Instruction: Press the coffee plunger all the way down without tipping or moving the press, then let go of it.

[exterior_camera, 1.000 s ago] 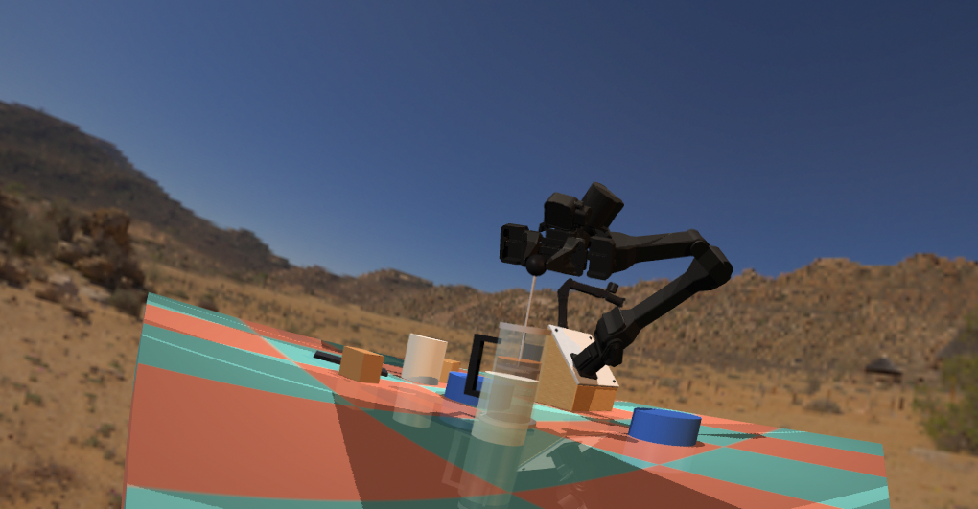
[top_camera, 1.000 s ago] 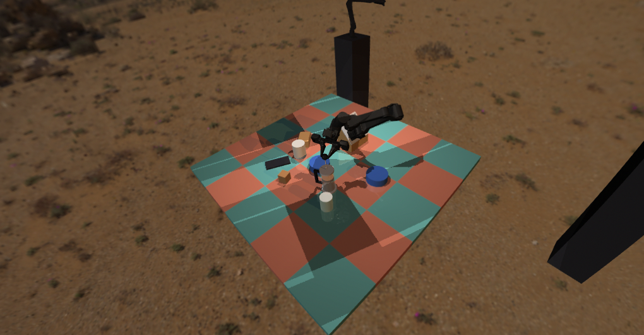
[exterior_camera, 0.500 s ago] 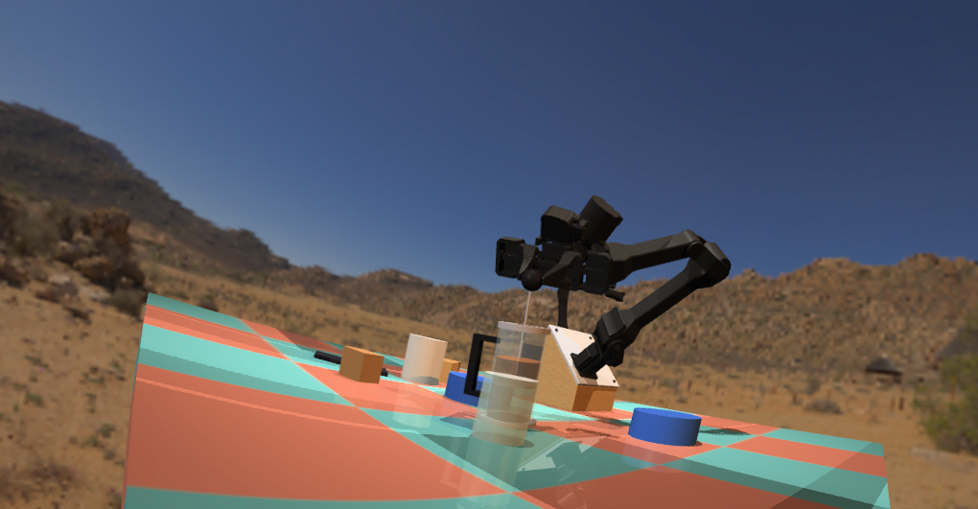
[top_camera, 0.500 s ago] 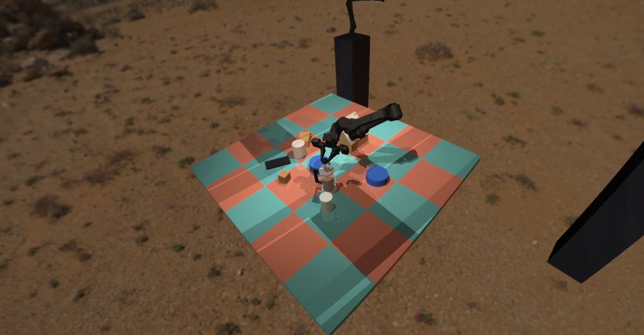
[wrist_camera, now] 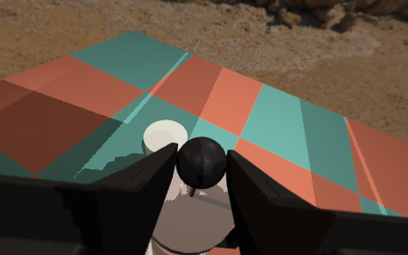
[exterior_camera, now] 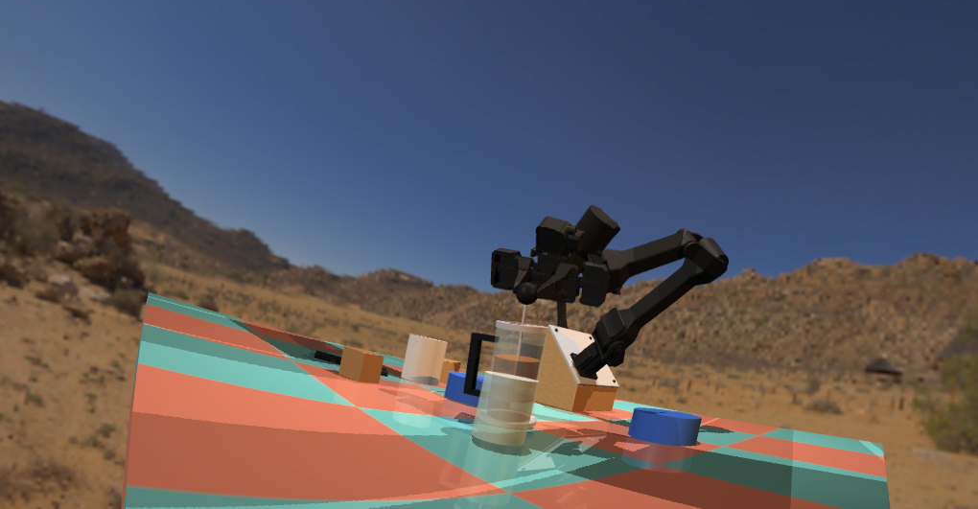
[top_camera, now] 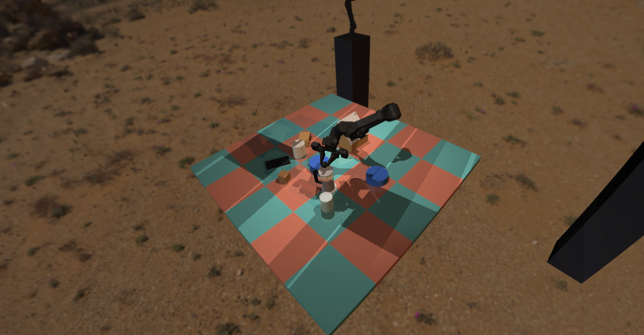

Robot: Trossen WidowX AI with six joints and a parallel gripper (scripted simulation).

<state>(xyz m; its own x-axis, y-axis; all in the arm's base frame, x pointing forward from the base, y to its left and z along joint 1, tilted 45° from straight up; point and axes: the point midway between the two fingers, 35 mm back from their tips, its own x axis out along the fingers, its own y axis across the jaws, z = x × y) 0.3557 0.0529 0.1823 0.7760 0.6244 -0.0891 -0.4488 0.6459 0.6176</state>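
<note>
The coffee press point(top_camera: 327, 183) point(exterior_camera: 518, 345) is a clear cylinder with a black handle point(top_camera: 316, 176) point(exterior_camera: 473, 363) and stands upright on the checkered table. Its pale lid point(wrist_camera: 193, 225) shows below the fingers in the wrist view. The black ball knob point(top_camera: 324, 164) point(exterior_camera: 525, 293) point(wrist_camera: 201, 165) tops the plunger rod point(exterior_camera: 523, 314); a short length of rod shows between knob and lid. My gripper point(top_camera: 324, 161) point(exterior_camera: 525, 289) point(wrist_camera: 202, 152) is shut on the knob, a finger on either side, above the press.
A white cylinder point(top_camera: 326, 204) point(exterior_camera: 504, 406) point(wrist_camera: 165, 135) stands close to the press. Another white cylinder point(top_camera: 298, 149) point(exterior_camera: 424, 358), blue discs point(top_camera: 377, 176) point(exterior_camera: 663, 428), a small wooden block point(top_camera: 283, 177) point(exterior_camera: 360, 364) and a black bar point(top_camera: 277, 162) lie around. A wooden wedge point(exterior_camera: 564, 382) is behind.
</note>
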